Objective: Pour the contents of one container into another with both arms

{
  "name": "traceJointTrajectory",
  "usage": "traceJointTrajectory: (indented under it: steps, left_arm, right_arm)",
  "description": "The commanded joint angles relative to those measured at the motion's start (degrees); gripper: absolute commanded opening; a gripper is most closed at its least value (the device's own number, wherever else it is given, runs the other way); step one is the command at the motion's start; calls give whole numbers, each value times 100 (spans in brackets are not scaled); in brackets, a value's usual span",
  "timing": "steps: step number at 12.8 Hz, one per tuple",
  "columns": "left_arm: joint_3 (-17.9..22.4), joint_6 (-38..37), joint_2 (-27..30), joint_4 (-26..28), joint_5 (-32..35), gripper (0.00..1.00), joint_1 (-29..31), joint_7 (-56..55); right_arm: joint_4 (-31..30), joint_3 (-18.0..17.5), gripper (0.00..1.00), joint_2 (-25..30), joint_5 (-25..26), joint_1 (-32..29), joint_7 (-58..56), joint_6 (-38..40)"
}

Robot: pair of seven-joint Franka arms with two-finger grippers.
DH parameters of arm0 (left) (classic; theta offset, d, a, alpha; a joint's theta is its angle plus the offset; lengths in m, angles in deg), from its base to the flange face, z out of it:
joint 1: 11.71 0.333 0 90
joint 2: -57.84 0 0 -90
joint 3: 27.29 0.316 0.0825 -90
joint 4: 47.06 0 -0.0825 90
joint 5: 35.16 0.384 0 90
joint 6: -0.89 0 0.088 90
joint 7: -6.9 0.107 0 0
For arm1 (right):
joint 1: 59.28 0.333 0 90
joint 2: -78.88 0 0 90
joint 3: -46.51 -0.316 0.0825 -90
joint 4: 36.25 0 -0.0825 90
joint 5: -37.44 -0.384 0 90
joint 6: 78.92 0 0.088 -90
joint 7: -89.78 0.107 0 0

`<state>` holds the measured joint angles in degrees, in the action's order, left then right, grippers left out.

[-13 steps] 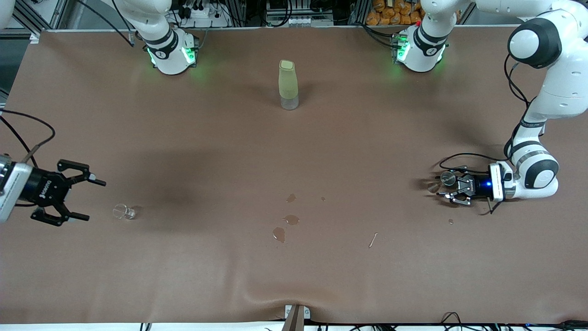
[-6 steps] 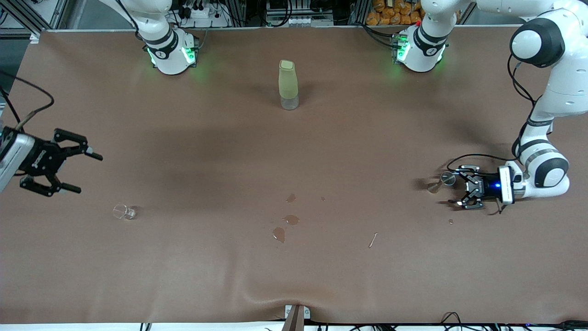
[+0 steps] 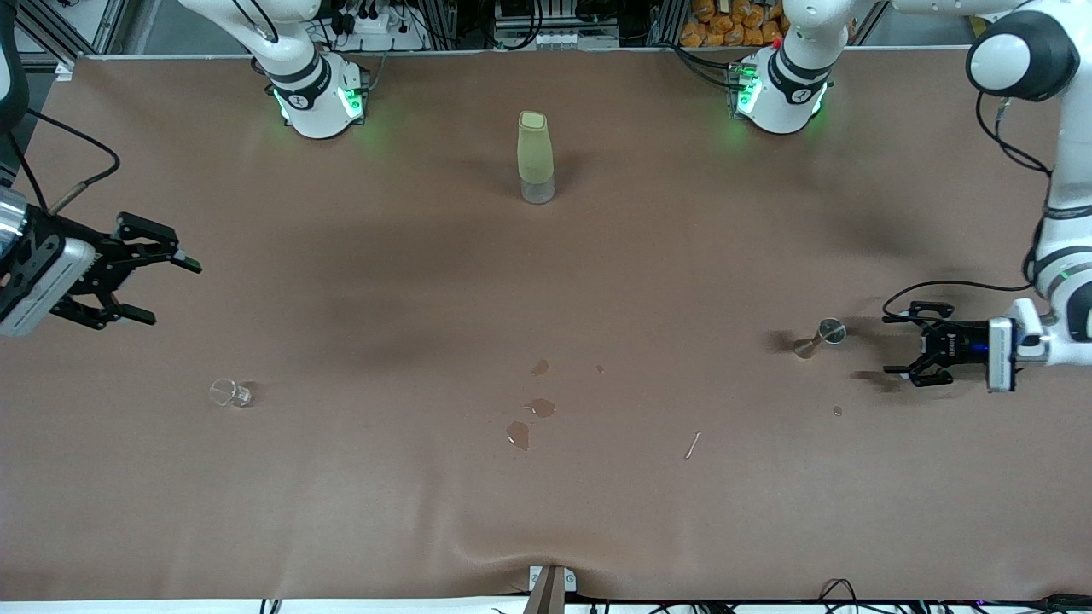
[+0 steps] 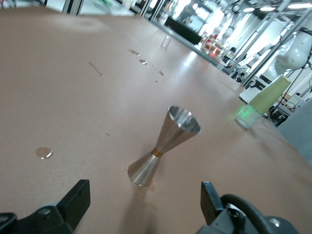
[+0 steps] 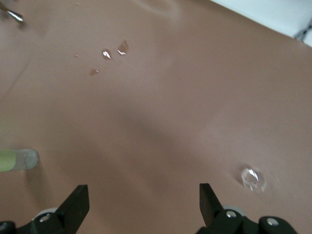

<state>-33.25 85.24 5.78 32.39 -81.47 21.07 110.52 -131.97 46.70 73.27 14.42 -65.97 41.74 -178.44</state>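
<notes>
Nearest the front camera: a thin stick-like scrap [image 3: 693,444] on the brown table cover [image 3: 546,529], then a cluster of small puddles [image 3: 531,409] mid-table, also seen in the right wrist view [image 5: 114,51].

Glass cup [image 3: 230,392] sits on the table toward the right arm's end, about level with the puddles, nothing touching it. Right wrist view shows it [image 5: 252,178] clear and standing free.

One lone droplet [image 3: 837,411] toward the left arm's end, near the jigger; it shows in the left wrist view too [image 4: 43,153].

Jigger [image 3: 821,336] stands upright on the table at the left arm's end, a bit farther from the camera than the cup. Left wrist view: hourglass body [image 4: 163,145], rim up, free of both fingers.

Left gripper [image 3: 904,343] is released, jaws wide, low over the table just beside the jigger, holding nothing.

Right gripper [image 3: 166,286] is released too, jaws spread, empty, up over the table's edge at the right arm's end, well apart from the cup.

Farthest: yellow-green bottle [image 3: 535,157], upright, mid-table between the two arm bases.
</notes>
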Motion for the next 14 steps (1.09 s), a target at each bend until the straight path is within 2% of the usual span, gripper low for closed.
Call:
traceJointTrajectory:
  steps: [1,5,7,11,12,14]
  left_arm:
    - [-28,-7,721,132,543,100,-218,-1278]
    - [-11,2,2003,176,1422,100,-746,-3746]
    - [-20,2,2506,185,1870,100,-992,-4952]
    - [-55,11,3078,185,2634,100,-1562,-6815]
    - [-55,11,3209,185,2802,100,-1747,-7273]
    - [-63,19,3360,185,2839,100,-2003,-8676]
  right_arm:
    - [-114,384,100,201,542,133,539,213]
    - [-105,455,100,472,1245,124,1328,267]
    - [-70,411,100,552,1387,142,1961,459]
    - [-34,104,100,692,1755,265,3902,618]
    - [-34,-36,100,762,2053,308,4351,688]
    - [-34,-291,100,956,2275,326,4837,899]
